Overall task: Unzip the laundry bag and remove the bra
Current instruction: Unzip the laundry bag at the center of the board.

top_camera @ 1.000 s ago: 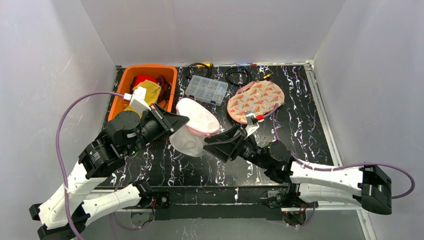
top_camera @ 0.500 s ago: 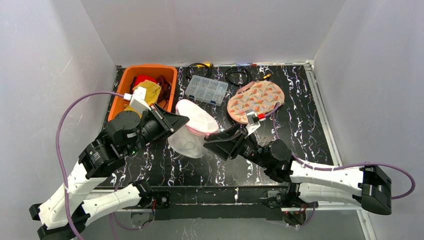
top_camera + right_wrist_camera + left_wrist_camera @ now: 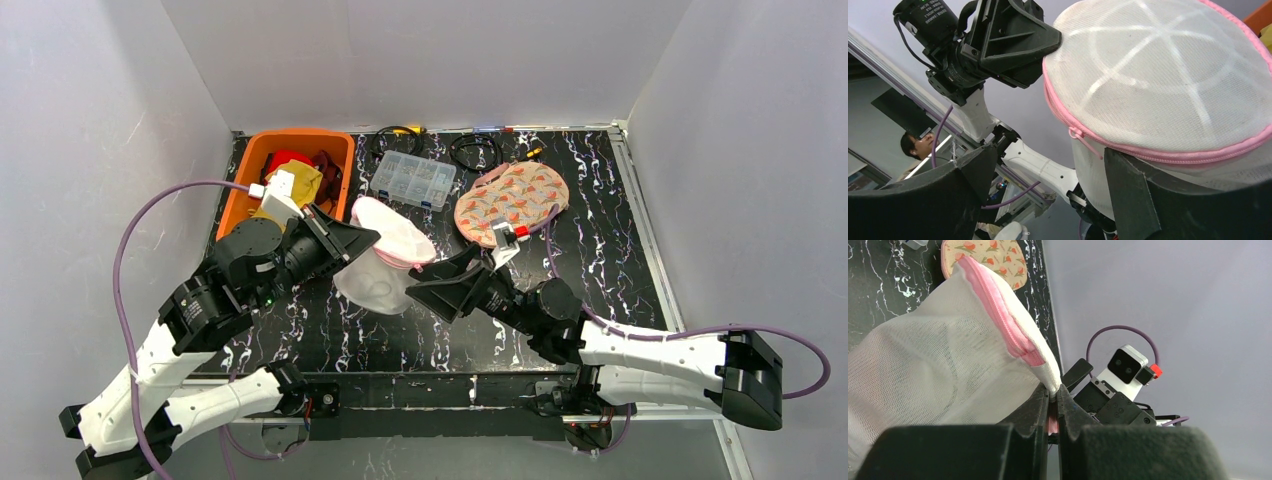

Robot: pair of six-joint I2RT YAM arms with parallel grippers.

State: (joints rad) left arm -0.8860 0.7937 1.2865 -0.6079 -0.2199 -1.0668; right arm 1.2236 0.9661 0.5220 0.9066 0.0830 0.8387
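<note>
1. Laundry bag (image 3: 385, 268): white mesh w/ pink zip, held up over table (image 3: 620, 250) centre-front, betw. the 2 grippers; zip shut where visible.
2. L gripper (image 3: 1053, 396): pinched tight on bag's edge at zip end.
3. R gripper (image 3: 1048, 165): jaws wide apart, gripping nothing, bag just beyond them.
4. Zip pull (image 3: 1084, 142): hangs loose betw. R fingers.

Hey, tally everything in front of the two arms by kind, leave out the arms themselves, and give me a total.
white mesh laundry bag with pink zipper: 1
orange plastic bin of clothes: 1
clear plastic compartment box: 1
oval floral-print fabric piece: 1
coiled black cable: 2
Total: 6
</note>
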